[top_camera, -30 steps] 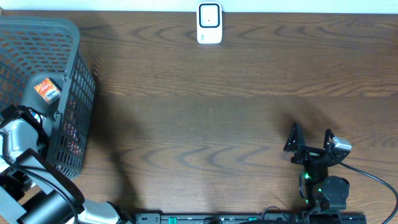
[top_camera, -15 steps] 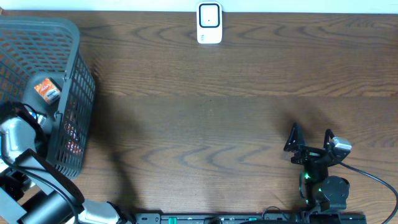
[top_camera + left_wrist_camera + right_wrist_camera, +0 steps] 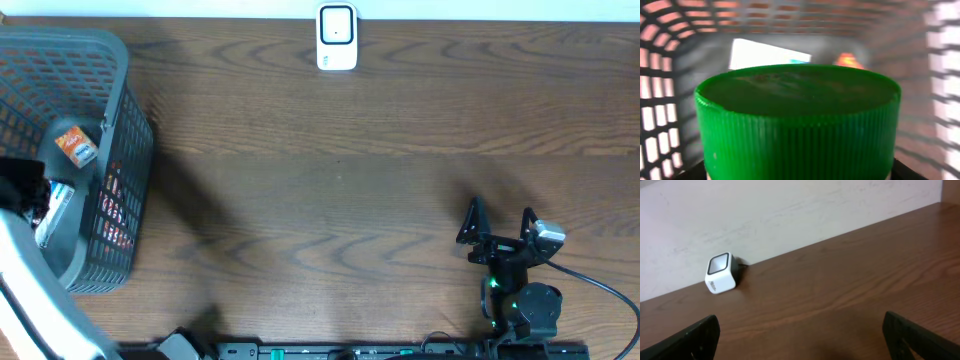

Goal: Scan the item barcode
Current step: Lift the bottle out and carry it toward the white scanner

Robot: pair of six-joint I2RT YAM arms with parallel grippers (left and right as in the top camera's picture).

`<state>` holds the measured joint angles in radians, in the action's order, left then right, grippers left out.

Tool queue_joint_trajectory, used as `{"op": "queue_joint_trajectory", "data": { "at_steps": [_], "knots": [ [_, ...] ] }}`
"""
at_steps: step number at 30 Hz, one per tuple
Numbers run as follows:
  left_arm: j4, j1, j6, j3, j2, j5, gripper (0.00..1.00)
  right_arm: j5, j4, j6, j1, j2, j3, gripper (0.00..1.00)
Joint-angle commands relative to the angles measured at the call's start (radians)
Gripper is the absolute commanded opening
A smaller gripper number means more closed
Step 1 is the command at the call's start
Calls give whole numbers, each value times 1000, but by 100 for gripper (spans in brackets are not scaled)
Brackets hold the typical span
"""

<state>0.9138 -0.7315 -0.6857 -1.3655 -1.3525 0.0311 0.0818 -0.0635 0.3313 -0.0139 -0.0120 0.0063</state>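
The item is a container with a ribbed green cap (image 3: 797, 120) that fills the left wrist view. My left gripper (image 3: 799, 174) is shut on it, one black finger showing at each bottom corner beside the cap. From overhead, that gripper (image 3: 28, 192) is above the grey basket (image 3: 118, 120) at the far left, with a white box in the basket beside it. The white barcode scanner (image 3: 337, 38) stands at the table's far edge and also shows as a small white cube (image 3: 720, 273). My right gripper (image 3: 497, 226) rests open near the front right, nothing between its fingers (image 3: 696, 337).
An orange packet (image 3: 76, 146) lies in the basket, and a white box (image 3: 767, 54) and an orange item (image 3: 847, 60) lie behind the cap. Basket mesh walls (image 3: 660, 90) show below the left gripper. Bare wooden table (image 3: 330, 200) stretches between basket, scanner and right arm.
The left gripper has narrowed onto the green-capped item, and the left arm has shifted left and risen towards the camera. The right arm has not moved.
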Motion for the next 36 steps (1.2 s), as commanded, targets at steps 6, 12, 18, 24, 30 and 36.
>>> {"op": "queue_joint_trajectory", "data": {
  "at_steps": [6, 12, 18, 24, 30, 36],
  "knots": [
    [-59, -2, 16, -29, 336, 435, 64, 2, -4, -11, 8, 5, -1, 99],
    [-139, 147, 17, -29, 432, 615, 65, 2, -4, -11, 8, 5, -1, 99],
    [-152, 430, 109, -29, 413, 556, 65, 2, -4, -11, 8, 5, -1, 99],
    [-109, 729, 135, 6, 391, 165, 65, 3, -4, -11, 8, 5, -1, 99],
    [-113, 1000, 111, 71, 335, -171, 65, 2, -4, -11, 8, 5, -1, 99],
    [-216, 1236, 24, 188, 215, -474, 65, 2, -4, -11, 8, 5, -1, 99]
  ]
}}
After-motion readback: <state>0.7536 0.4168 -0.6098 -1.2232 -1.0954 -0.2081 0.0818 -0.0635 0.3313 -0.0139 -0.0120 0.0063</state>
